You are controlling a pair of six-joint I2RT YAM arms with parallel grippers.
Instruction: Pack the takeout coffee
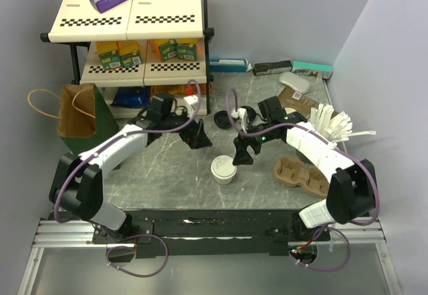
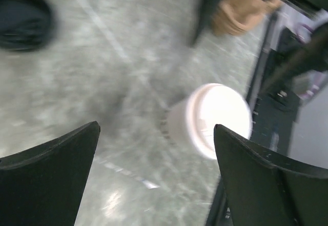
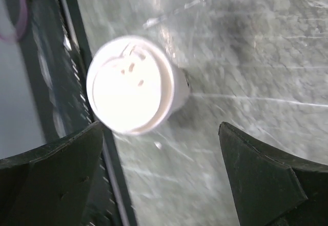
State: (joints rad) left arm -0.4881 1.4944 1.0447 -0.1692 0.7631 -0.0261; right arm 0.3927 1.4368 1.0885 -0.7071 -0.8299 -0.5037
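Left pincer (image 2: 156,128) and right pincer (image 3: 160,126) are both spread and empty. The right wrist and top views show marks atop the lidded coffee cup (image 3: 134,85); only the top view shows the paper bag (image 1: 73,111).

- Overhead camera: high at the 6 o'clock edge, looking down on the whole table (image 1: 167,174).
- Left wrist camera: close above the cup (image 2: 210,121), which sits at 3 o'clock in frame.
- Right wrist camera: equally close, same cup at 10 o'clock.
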